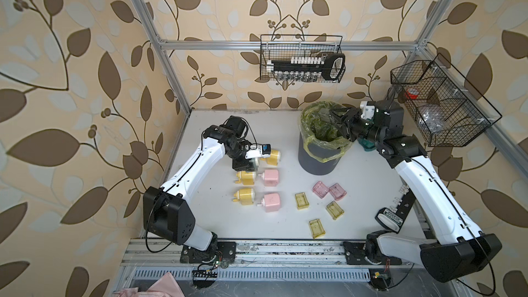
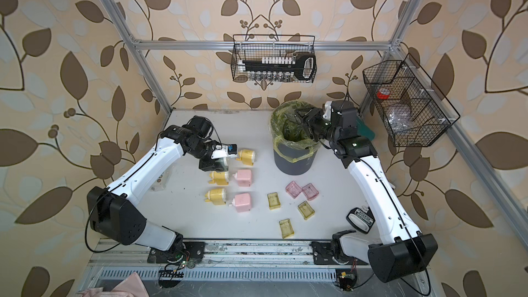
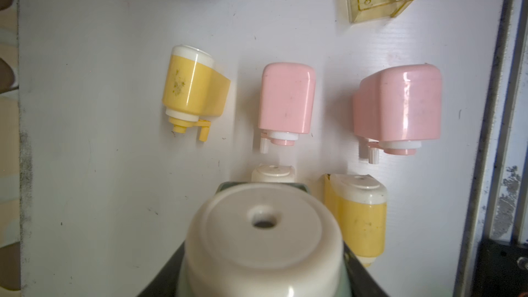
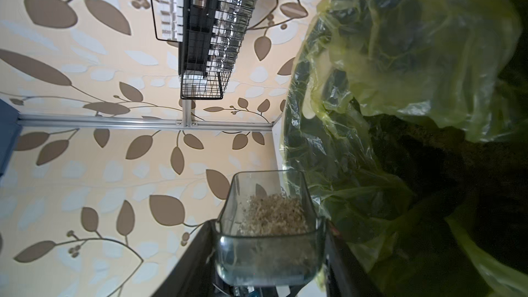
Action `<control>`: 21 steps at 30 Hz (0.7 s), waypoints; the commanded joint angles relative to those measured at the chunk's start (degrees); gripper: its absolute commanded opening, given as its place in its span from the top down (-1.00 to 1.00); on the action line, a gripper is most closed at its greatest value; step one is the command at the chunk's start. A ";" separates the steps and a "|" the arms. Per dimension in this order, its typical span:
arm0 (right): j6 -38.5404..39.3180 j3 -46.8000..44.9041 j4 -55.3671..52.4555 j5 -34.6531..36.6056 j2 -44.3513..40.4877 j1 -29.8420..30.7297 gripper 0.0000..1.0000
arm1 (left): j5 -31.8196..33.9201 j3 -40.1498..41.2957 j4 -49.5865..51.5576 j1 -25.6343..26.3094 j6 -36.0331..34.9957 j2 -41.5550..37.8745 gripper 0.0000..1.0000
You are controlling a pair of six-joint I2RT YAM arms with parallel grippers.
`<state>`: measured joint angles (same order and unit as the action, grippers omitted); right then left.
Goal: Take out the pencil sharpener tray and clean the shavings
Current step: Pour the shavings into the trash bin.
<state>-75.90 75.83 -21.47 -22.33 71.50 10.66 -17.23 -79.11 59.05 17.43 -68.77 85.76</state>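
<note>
Right claw (image 1: 333,121) clamped on tray (image 4: 268,252) over bin (image 1: 318,158); needed steeper tilt so shavings (image 4: 274,215) fell inside. Left claw (image 1: 243,164) clamped on sharpener (image 3: 263,241).

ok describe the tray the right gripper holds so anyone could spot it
Find the dark bin with the yellow-green liner. The right gripper holds a small tray above its rim. Unlike the yellow trays and pink trays on the table, it is clear and holds shavings.

White table (image 1: 228,224), sharpeners (image 1: 271,177), trays (image 1: 301,201), lined bin (image 1: 317,161)
</note>
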 commanded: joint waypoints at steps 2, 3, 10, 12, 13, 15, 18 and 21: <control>-19.45 -2.90 8.39 -7.85 1.36 -1.70 1.00 | 1.32 -3.10 -2.18 -1.25 -0.97 1.39 1.00; -20.90 -3.04 8.70 -8.18 1.40 -1.97 1.00 | 1.17 -3.43 -2.18 -1.41 -0.95 1.83 1.00; -29.78 -3.20 9.73 -11.16 1.02 -2.84 1.00 | 0.54 -4.84 -3.03 -1.87 -1.24 4.04 1.00; -30.66 -3.22 9.96 -11.42 0.84 -3.01 1.00 | 0.32 -4.82 -3.40 -1.86 -1.21 4.41 1.00; -30.77 -3.36 9.99 -11.36 0.62 -3.06 1.00 | 0.44 -4.92 -3.52 -1.87 -1.31 4.60 1.00; -30.98 -4.25 10.40 -11.45 0.48 -3.59 1.00 | 0.46 -4.79 -3.74 -2.04 -1.43 4.77 1.00; -33.05 -5.83 13.84 -13.00 -0.16 -3.54 1.00 | 0.14 -4.78 -3.89 -2.14 -1.54 4.87 1.00; -26.50 -2.54 8.26 -11.97 -0.46 -4.16 1.00 | 0.13 -4.47 -4.20 -2.31 -1.93 5.09 1.00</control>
<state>-105.54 71.26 -11.70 -33.54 72.51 7.05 -16.01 -81.87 55.37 15.70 -69.19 90.76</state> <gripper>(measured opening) 0.489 0.594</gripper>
